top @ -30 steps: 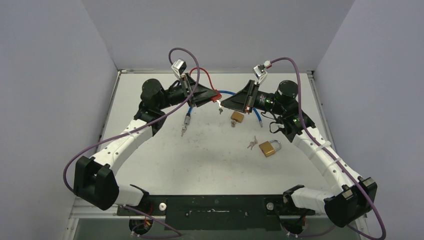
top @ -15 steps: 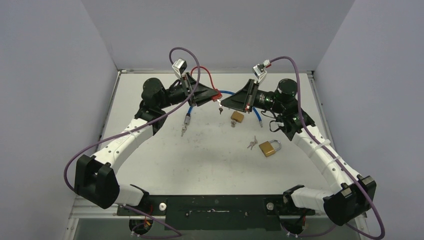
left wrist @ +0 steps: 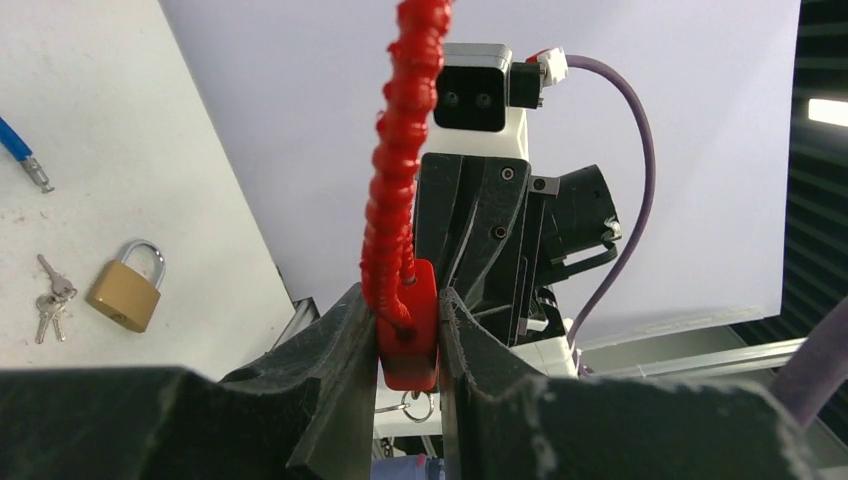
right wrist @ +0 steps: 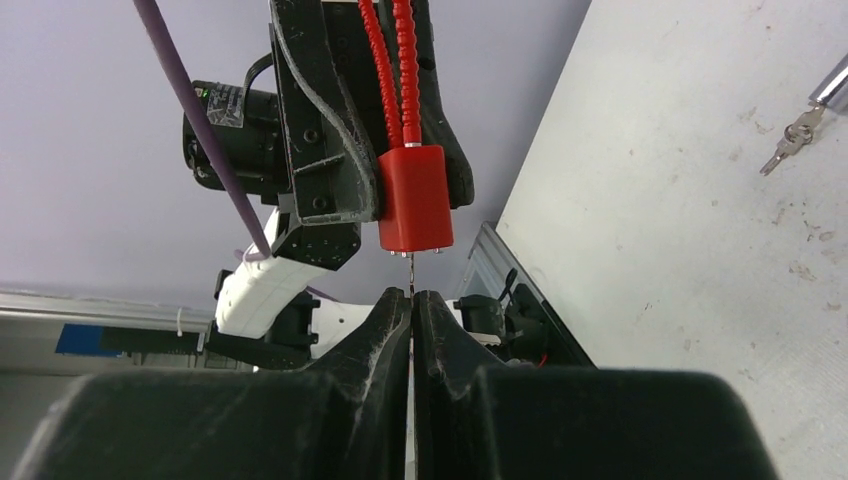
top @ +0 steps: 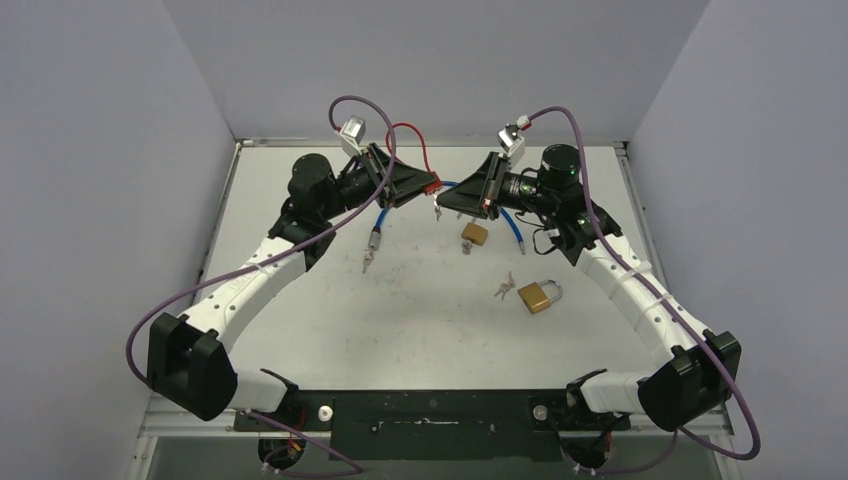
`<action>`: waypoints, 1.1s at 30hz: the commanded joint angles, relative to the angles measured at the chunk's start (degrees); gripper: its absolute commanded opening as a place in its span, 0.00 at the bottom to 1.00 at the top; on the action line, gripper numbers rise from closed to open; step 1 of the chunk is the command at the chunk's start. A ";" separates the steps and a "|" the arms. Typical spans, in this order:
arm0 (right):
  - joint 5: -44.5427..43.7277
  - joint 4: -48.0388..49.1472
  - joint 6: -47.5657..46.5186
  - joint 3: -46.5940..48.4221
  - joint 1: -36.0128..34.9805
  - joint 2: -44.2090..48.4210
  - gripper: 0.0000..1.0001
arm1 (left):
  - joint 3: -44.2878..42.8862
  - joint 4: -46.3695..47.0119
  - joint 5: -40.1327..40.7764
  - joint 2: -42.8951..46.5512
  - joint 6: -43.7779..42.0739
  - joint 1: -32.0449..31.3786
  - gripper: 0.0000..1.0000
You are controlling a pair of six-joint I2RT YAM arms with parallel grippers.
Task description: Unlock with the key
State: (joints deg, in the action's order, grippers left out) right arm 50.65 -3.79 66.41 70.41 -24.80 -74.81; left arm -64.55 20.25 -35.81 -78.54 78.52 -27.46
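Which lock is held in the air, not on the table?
The red cable lock, clamped by the jaws of the left gripper; both brass padlocks lie on the table.

Lock: red, with red beaded cable. Padlock: brass-yellow, silver shackle. Second cable: blue. Wiring: purple. Table: white, grey-speckled. Walls: pale grey.

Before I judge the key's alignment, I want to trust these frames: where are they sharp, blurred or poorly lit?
Right wrist: red lock and key sharp, right gripper dark and soft up close. Left wrist: left gripper blurred and unlit, bright strip at the right edge. Top external: even light, faint shadows, key too small to resolve.
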 commanded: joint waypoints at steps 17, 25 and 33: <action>-1.63 26.64 -4.07 -6.79 2.91 2.54 0.00 | -1.68 10.83 -9.69 3.08 9.88 -2.93 0.00; 1.94 18.81 -0.88 -2.42 3.84 1.32 0.00 | -1.42 8.31 -9.94 2.89 5.02 -2.83 0.00; -4.90 10.53 -4.15 1.37 0.87 0.03 0.00 | -1.36 6.53 -7.74 3.11 3.26 -3.10 0.00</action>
State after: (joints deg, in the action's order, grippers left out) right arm 57.19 8.32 65.17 67.35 -22.68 -73.76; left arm -63.70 26.22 -37.04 -77.91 83.44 -28.29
